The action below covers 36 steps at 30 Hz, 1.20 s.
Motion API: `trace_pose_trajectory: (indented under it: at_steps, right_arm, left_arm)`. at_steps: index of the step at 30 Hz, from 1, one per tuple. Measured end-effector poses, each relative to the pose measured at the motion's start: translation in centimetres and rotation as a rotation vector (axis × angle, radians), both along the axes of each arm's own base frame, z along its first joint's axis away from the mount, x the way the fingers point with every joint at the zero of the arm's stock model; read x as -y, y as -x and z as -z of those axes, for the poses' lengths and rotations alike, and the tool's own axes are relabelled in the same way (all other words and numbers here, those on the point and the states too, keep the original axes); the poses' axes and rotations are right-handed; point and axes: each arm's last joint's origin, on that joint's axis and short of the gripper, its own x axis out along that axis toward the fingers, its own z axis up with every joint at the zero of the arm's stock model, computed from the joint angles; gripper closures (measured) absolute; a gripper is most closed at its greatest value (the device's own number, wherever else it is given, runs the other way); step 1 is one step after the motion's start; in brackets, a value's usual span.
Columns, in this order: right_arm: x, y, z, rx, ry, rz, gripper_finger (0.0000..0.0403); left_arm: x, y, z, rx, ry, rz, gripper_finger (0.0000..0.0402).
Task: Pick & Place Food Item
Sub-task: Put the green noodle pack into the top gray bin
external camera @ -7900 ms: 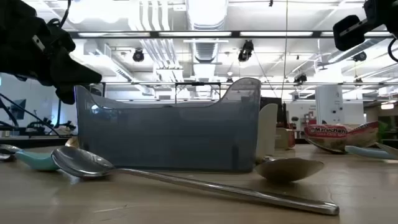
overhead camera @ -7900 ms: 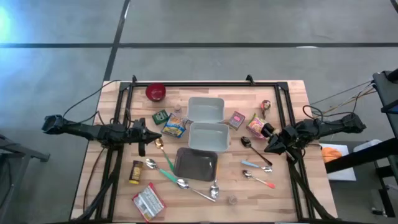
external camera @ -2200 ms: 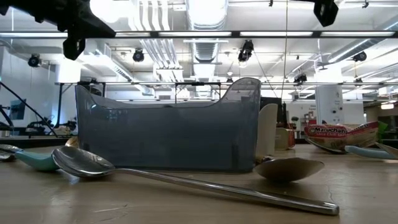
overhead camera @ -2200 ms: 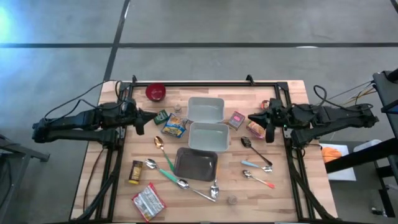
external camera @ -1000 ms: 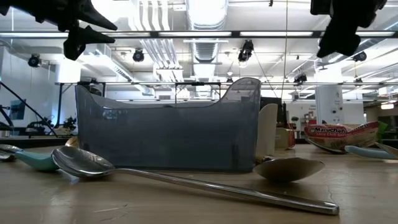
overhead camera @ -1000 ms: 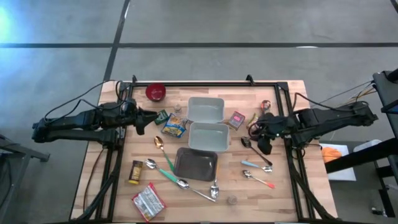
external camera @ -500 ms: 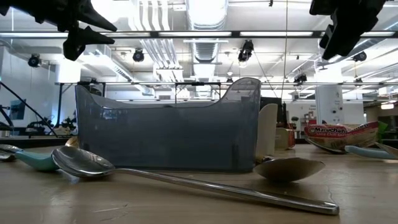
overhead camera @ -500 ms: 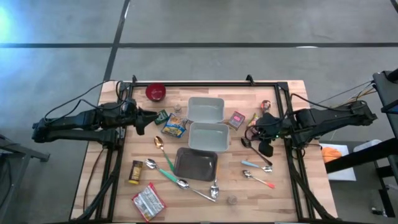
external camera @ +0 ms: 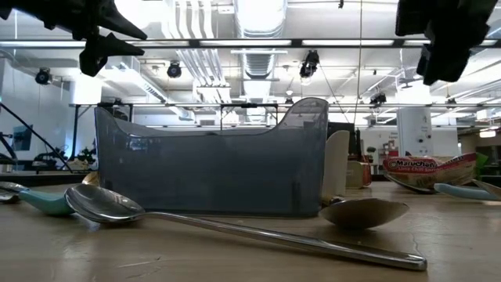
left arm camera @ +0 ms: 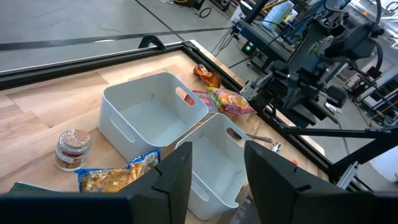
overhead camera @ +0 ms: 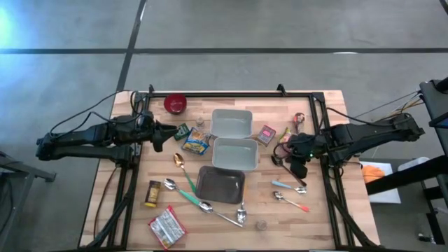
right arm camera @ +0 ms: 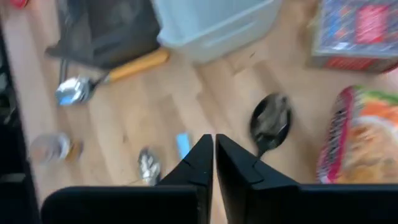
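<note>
Bins [overhead camera: 232,123], two white, one dark; right end effector [overhead camera: 297,166] clenched empty.

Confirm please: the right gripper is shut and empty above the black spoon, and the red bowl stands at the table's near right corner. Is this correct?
Not entirely. The right gripper is shut and empty above the black spoon, as the right wrist view shows. But the high view shows the red bowl at the far left of the table, not the near right corner.

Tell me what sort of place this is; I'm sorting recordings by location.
Probably a robotics lab or workshop: a bare concrete floor around the wooden table, open ceiling ducts with strip lights, and equipment racks behind.
</note>
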Motion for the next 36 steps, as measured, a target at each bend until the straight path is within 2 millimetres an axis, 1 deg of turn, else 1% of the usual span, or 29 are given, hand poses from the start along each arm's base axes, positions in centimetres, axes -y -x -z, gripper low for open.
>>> trace_pose_trajectory:
  at_steps: [2,4,8,10,12,14,16,19,24,28,36]
  right_arm:
    - [-0.2,0.0,0.4,-0.012,-0.026,-0.024,0.0347]
    - [-0.3,-0.1,0.5,-0.007,-0.026,-0.034,0.0311]
    - [-0.2,-0.3,0.8,-0.010,0.036,-0.028,0.0233]
    - [-0.1,-0.4,1.1,-0.039,0.064,-0.041,0.0202]
    - [-0.1,-0.5,1.6,-0.096,0.096,-0.054,0.0183]
    - [-0.2,-0.6,2.4,-0.180,0.136,-0.106,0.0177]
    - [-0.3,-0.7,3.0,-0.250,0.172,-0.140,0.0177]
    - [-0.3,-1.1,3.8,-0.337,0.236,-0.143,0.0184]
    - [-0.2,-1.5,4.4,-0.455,0.373,-0.119,0.0216]
    - [-0.2,-1.6,4.8,-0.517,0.382,-0.131,0.0248]
    - [-0.2,-1.5,5.0,-0.543,0.377,-0.123,0.0306]
  left_arm:
    - [0.0,0.0,0.0,0.000,0.000,0.000,0.0250]
    - [0.0,0.0,0.0,0.000,0.000,0.000,0.0250]
    - [0.0,0.0,0.0,-0.001,0.000,0.000,0.0250]
    - [0.0,0.0,0.0,0.000,0.002,-0.001,0.0250]
    - [0.0,0.0,0.0,-0.001,0.002,-0.001,0.0250]
    - [0.0,0.0,0.0,-0.003,0.002,-0.001,0.0250]
    - [0.0,0.0,0.1,-0.006,0.003,-0.001,0.0250]
    - [0.0,0.0,0.1,-0.006,0.003,-0.001,0.0250]
    - [0.0,0.0,0.1,-0.009,0.003,-0.001,0.0250]
    - [0.0,0.0,0.3,-0.025,0.006,-0.001,0.0250]
    - [0.0,0.1,0.6,-0.055,0.011,-0.002,0.0250]
